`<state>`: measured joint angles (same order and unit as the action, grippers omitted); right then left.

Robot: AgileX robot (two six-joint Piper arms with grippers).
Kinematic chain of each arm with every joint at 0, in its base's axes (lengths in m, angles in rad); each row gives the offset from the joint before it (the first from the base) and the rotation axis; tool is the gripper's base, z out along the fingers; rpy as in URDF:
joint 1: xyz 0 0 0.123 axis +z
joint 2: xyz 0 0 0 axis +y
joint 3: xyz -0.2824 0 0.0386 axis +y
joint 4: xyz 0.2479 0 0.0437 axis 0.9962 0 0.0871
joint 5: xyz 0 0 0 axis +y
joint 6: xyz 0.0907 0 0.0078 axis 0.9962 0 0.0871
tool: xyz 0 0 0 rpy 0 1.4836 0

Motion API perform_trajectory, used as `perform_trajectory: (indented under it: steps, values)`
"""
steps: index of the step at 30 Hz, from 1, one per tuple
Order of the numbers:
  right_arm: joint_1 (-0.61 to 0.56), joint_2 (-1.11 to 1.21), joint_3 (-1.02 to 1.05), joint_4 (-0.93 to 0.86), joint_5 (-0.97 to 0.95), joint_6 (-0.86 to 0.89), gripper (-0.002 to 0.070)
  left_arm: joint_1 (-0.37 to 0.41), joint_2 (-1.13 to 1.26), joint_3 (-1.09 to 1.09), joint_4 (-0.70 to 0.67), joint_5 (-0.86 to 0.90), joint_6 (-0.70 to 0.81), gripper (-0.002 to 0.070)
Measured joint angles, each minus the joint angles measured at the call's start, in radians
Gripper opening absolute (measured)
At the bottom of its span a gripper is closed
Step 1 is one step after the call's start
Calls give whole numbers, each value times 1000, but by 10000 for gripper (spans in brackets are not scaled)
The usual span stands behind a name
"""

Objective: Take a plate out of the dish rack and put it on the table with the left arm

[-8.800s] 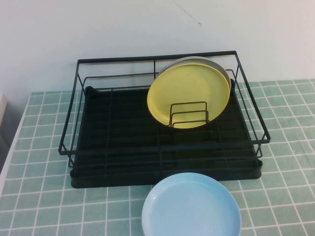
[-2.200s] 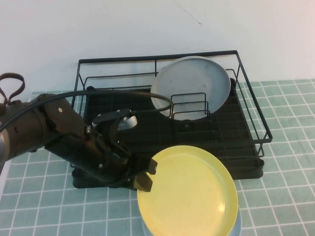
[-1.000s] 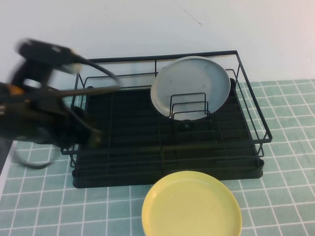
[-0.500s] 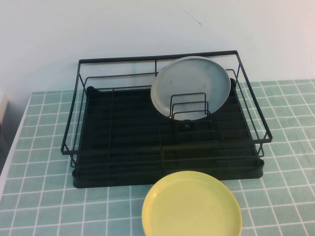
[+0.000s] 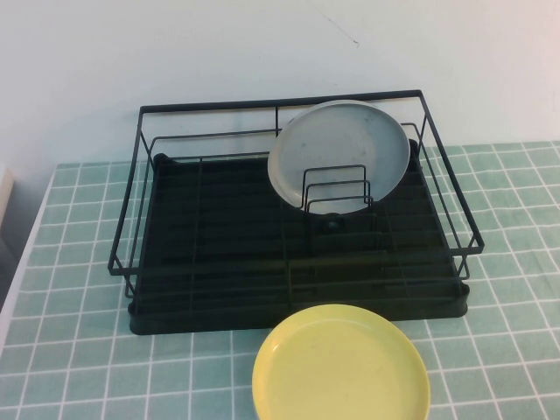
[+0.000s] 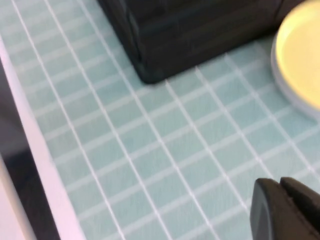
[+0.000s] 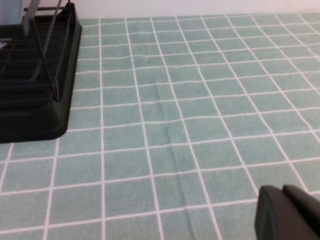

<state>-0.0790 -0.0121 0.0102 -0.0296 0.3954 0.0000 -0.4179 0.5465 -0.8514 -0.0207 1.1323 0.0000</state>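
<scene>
The yellow plate (image 5: 341,366) lies flat on the table (image 5: 79,350) in front of the dish rack (image 5: 219,249), free of any gripper. It also shows in the left wrist view (image 6: 301,52), with a pale blue rim (image 6: 299,103) under its edge. My left gripper (image 6: 280,187) is shut and empty, high over the tiles to the left of the rack's front corner (image 6: 150,55). My right gripper (image 7: 282,192) is shut and empty over the tiles to the right of the rack (image 7: 35,100). Neither arm shows in the high view.
A pale grey plate (image 5: 339,153) stands upright in the rack's wire dividers at the back right. The table's left edge (image 6: 35,150) runs close to my left gripper. Open tiles lie on both sides of the rack.
My left arm has pulled back to the left and out of the high view. The yellow plate has gone from the rack to lie flat in front of it.
</scene>
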Motion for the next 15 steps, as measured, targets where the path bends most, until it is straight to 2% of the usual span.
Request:
perform_trajectory:
  steps: [6, 15]
  values:
    - [0, 0, 0, 0, 0, 0, -2, 0, 0, 0, 0, 113, 0, -2]
    - [0, 0, 0, 0, 0, 0, -2, 0, 0, 2, 38, 124, 12, -2]
